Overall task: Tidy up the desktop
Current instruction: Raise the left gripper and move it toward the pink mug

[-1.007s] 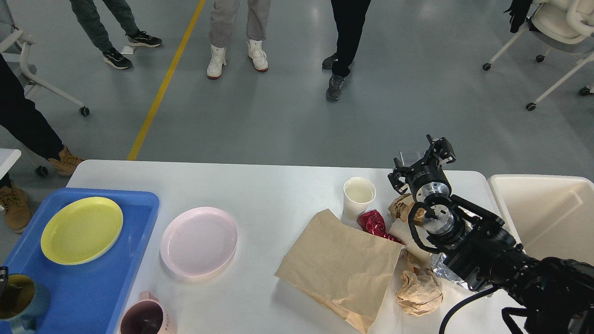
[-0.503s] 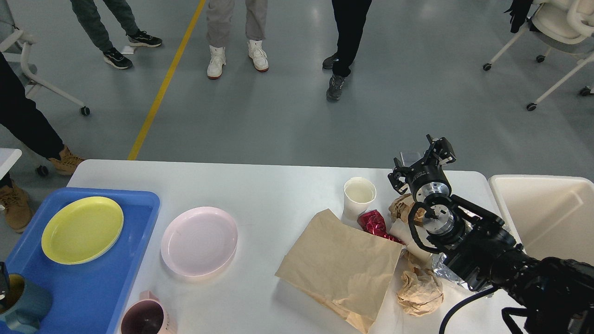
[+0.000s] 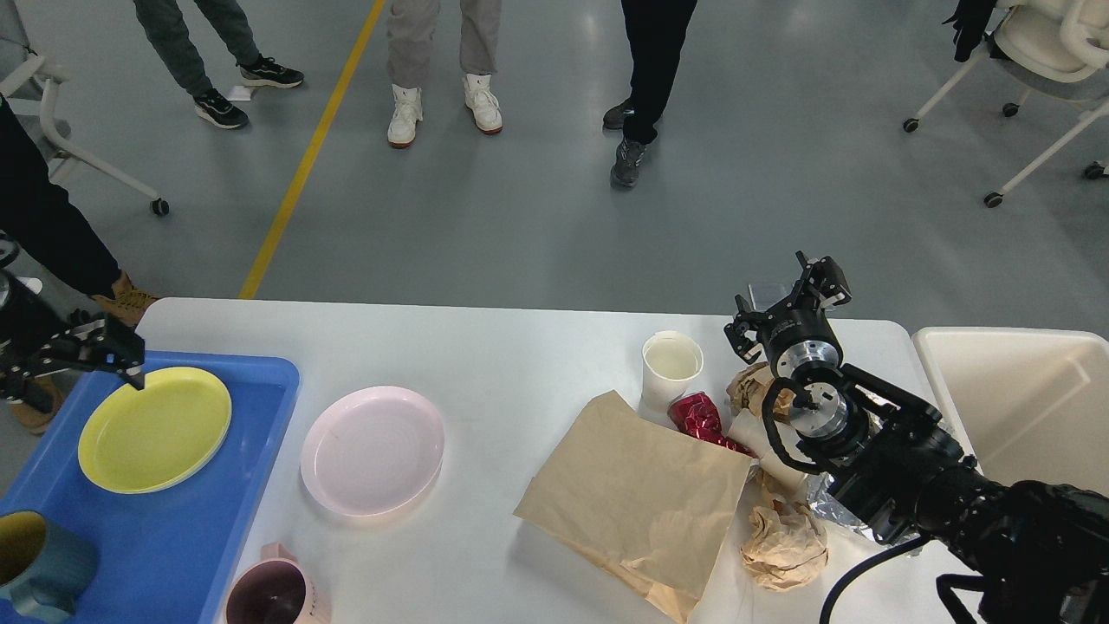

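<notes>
Since a second ago the left gripper popped up over the far edge of the yellow plate; can't tell its jaws. Right gripper hovers spread over trash on the tabletop, could tip the paper cup

blue tray, pink plate, paper bag
</notes>
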`<state>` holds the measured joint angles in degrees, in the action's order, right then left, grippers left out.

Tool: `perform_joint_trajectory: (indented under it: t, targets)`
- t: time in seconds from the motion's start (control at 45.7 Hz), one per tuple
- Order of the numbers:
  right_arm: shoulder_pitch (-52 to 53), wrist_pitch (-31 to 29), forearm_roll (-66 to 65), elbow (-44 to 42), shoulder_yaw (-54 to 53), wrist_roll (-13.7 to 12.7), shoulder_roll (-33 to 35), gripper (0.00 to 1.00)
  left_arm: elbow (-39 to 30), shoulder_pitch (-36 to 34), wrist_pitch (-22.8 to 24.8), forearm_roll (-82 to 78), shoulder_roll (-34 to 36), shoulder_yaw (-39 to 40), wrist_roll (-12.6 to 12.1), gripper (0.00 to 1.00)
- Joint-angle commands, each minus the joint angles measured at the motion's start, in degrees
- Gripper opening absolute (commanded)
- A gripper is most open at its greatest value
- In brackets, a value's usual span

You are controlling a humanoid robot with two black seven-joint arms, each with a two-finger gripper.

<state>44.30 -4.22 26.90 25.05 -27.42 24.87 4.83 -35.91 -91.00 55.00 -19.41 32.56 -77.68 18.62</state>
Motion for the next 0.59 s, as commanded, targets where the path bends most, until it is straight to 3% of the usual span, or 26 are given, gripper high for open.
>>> perform_joint_trajectory:
  t: [0.0,0.219,0.569]
  targets:
    - [0.0,0.0,0.0,0.0,0.0,0.0,0.0,1.00,-5.4,-6.5,0.0,0.6,-9.8,-4.7,0.3,0.95]
    - [0.0,0.0,0.0,0.0,0.0,0.0,0.0,1.00,-13.1,-13.4,0.0,1.0,-22.5,-6.1,0.4,0.95]
    - [0.0,0.0,0.0,0.0,0.0,0.0,0.0,1.00,-24.0,-29.7,0.0,1.0,-24.7,-9.9,0.6,0.95]
